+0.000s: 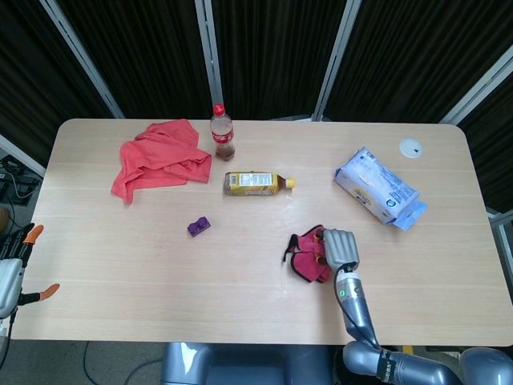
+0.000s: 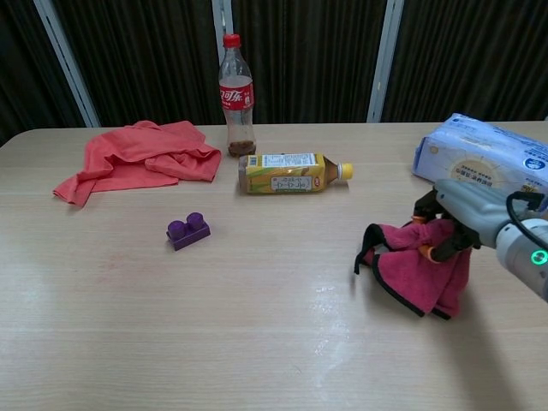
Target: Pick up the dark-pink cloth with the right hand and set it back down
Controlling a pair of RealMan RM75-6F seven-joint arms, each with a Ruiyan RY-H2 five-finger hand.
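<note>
The dark-pink cloth [image 1: 305, 255] [image 2: 414, 267], edged in black, hangs bunched from my right hand [image 1: 339, 247] [image 2: 467, 212], which grips its top. In the chest view the cloth's lower folds reach down to the tabletop or just above it; I cannot tell which. It is over the right middle of the table [image 1: 240, 297]. My left hand [image 1: 11, 273] shows only at the far left edge of the head view, off the table, with nothing seen in it.
A salmon-red cloth [image 1: 159, 157] lies at the back left. An upright cola bottle [image 1: 222, 132], a lying yellow tea bottle [image 1: 256, 183] and a purple block [image 1: 199, 226] sit mid-table. A blue-white tissue pack [image 1: 379, 188] lies just behind my right hand.
</note>
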